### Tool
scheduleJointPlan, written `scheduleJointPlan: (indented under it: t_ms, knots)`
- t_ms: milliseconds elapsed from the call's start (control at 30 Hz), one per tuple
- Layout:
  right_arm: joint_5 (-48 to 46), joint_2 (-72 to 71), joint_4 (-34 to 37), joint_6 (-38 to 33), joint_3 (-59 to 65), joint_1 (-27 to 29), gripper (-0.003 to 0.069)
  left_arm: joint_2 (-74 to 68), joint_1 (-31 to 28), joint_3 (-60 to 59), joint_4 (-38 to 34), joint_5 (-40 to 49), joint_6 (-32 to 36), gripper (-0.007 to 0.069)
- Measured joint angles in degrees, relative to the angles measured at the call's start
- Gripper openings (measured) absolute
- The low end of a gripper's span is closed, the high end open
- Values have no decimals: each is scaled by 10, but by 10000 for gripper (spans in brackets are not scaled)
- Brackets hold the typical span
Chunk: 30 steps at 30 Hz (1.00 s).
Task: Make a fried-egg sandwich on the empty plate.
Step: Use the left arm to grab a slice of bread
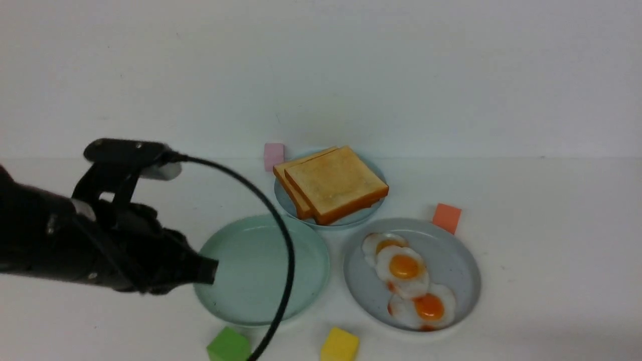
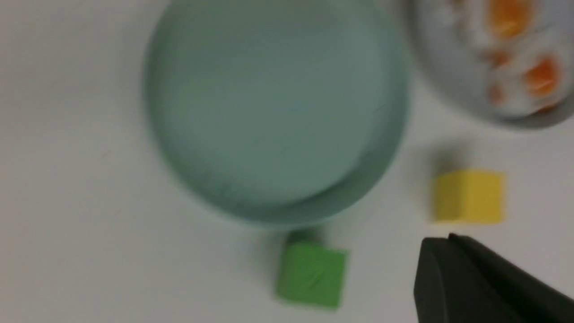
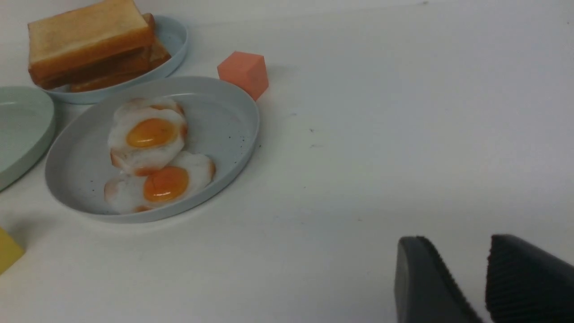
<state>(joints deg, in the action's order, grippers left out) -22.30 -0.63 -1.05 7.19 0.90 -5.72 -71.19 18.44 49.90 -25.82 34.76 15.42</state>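
Observation:
The mint-green plate (image 1: 246, 260) (image 2: 273, 107) lies bare at the middle front of the table; its edge also shows in the right wrist view (image 3: 22, 130). No fried-egg sandwich shows in any view. Two toast slices (image 1: 333, 183) (image 3: 85, 36) are stacked on a small light-blue plate (image 1: 296, 203) behind it. Three overlapping fried eggs (image 1: 404, 265) (image 3: 148, 134) lie on the grey-blue plate (image 1: 461, 271) to the right. My left gripper (image 1: 210, 271) (image 2: 441, 240) is shut and empty, its tip over the mint plate's left rim. My right gripper (image 3: 457, 240) is open with nothing between its fingers, over bare table, outside the front view.
Small foam cubes lie around the plates: green (image 1: 228, 346) (image 2: 311, 273) and yellow (image 1: 340, 345) (image 2: 468, 196) at the front, orange (image 1: 446, 217) (image 3: 244, 72) behind the egg plate, pink (image 1: 274, 155) by the toast. The left arm's black cable (image 1: 281, 230) arcs over the mint plate.

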Motion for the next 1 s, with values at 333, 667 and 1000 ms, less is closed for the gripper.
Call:
scheduleJointPlan:
  t_ms: [333,667,1000]
  knots:
    - [0,0,0,0,0,0,241,-229,17,270,19,167,-5,-13]
    - [0,0,0,0,0,0,241,-379,142,473,224,212,-52,-13]
    - [0,0,0,0,0,0,241,-528,142,624,226,165,-31,66]
